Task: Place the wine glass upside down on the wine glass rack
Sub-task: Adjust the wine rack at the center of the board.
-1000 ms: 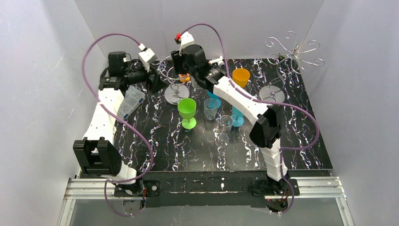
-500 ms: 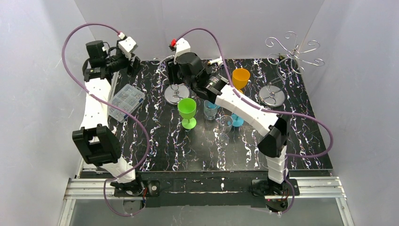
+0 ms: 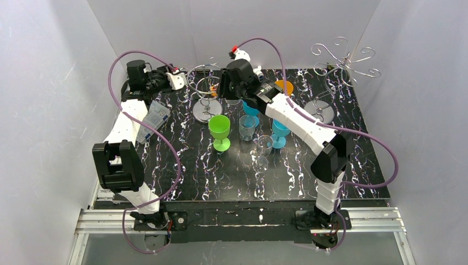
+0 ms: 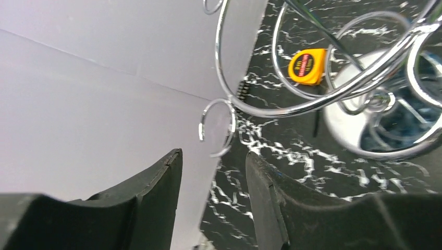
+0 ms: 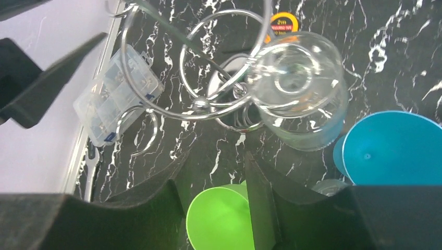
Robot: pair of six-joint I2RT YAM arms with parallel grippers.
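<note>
Though both arms are stretched toward the far side, a clear wine glass [image 3: 264, 146] is seen nearer, upright at the middle of the surface [image 3: 221, 176] and apart from both claws. Just beside it, a green cup [image 3: 219, 130] and a blue cup [image 3: 280, 130] are set. Farther back, the loop stand [image 3: 205, 96] is flanked by the two claws. The left claw [image 4: 212, 155] is held open and empty, with a small wire ring seen just past its tips. The right claw [image 5: 208, 172] is likewise parted, with nothing gripped. A second glass [image 5: 297, 88] is seen against the stand's rings, its foot turned toward the wrist camera; whether it hangs there cannot be told. At the far right, the rack [image 3: 343, 59] is found, well apart from both glasses.
</note>
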